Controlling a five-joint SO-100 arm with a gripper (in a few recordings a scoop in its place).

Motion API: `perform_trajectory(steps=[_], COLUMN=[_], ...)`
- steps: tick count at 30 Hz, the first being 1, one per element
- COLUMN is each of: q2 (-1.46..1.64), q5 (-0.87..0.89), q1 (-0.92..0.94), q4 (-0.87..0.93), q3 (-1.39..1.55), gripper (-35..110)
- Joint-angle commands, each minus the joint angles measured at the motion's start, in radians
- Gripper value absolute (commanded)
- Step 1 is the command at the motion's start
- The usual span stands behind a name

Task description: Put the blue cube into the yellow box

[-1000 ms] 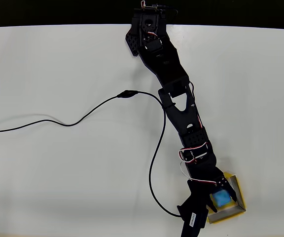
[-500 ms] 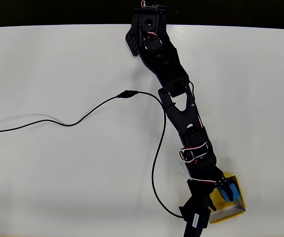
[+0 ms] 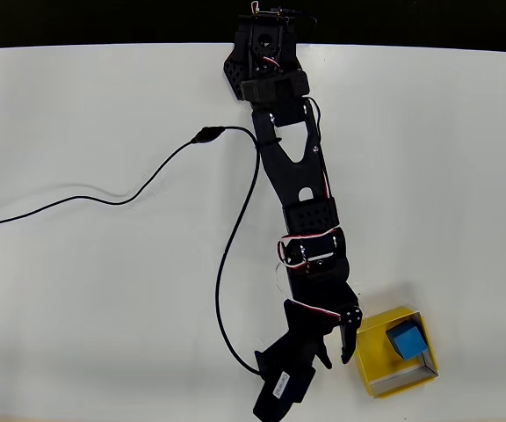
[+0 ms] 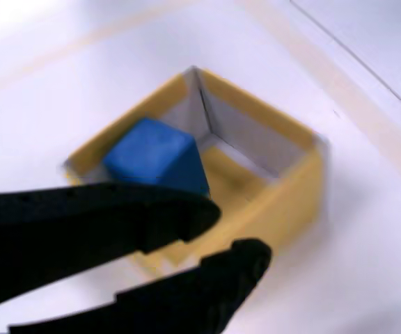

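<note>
Overhead view: one black arm [image 3: 292, 176] reaches from its base at the top edge of the white counter [image 3: 86, 308] down toward the lower middle. Its pincer [image 3: 336, 352] sits just left of the yellow box [image 3: 378, 374], off the box's left wall, with its two fingers a little apart and nothing between them. A pale sticker on the camera housing below the pincer carries print, but it is too small to read. There is one yellow box, near the lower right of the counter, and one blue cube [image 3: 406, 339] lying inside it, in the upper right part of the tray close to the pale walls. One thin black cable [image 3: 148, 189] runs from the left edge of the counter to a small plug near the arm, then loops down along the arm's left side to the wrist. Nothing covers the cube or the box from above.

Wrist view: the two black fingers [image 4: 103, 223] cross the lower left, slightly parted, gripping nothing. Behind them stands the yellow box [image 4: 284, 202], somewhat blurred, with its pale inner walls meeting at the far corner. The blue cube [image 4: 155, 154] rests inside, near the left wall, tilted; the upper finger hides its lower edge. White counter [image 4: 340, 69] surrounds the box.
</note>
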Motion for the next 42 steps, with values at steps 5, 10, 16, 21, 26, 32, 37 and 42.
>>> perform_trajectory(steps=[5,10,16,21,26,32,37,42], q2=[0.641,0.919,1.261,1.508,1.736,1.902,1.907,1.907], q5=[-0.038,-0.071,-0.107,-0.114,-0.121,-0.123,-0.1,-0.089], q1=[0.084,0.121,0.175,0.199,0.21,0.279,0.311,0.308], q4=[0.058,0.127,0.245,0.423,0.635,0.822,0.948,1.017], q3=[0.453,0.756,1.077,1.261,1.424,1.583,1.594,1.594], gripper=[2,0,0,0,0,0,0,0])
